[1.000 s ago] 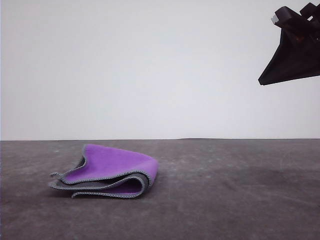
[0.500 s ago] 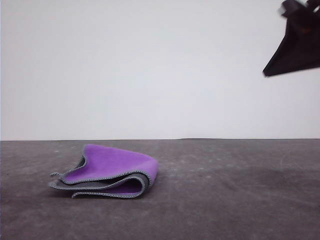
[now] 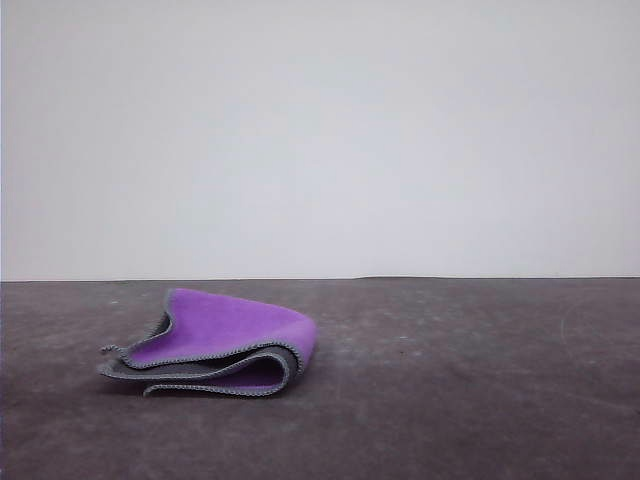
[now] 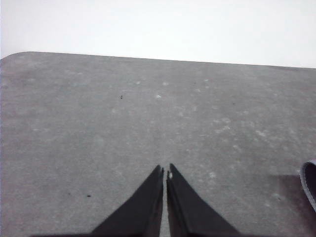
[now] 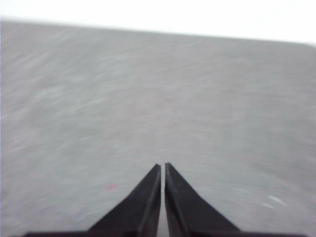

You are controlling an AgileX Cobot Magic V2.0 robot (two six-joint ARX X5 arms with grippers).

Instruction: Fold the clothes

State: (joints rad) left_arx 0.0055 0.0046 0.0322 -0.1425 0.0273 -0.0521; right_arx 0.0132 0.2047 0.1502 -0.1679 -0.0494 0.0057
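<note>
folded cloth alone on grey tabletop

a dark grey, faintly speckled table [image 3: 470, 400] stretches back to a pale wall. on its left half lies the cloth [image 3: 215, 345], folded over itself in loose layers, purple face up, grey stitched edging showing along the near side, fold to the right.

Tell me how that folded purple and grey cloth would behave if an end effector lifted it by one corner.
The cloth would probably go limp and unfold, since its layers curve loosely and gape at the open edges. It looks thin, so likely light. Pushed across the table, it would more likely bunch than roll.
</note>
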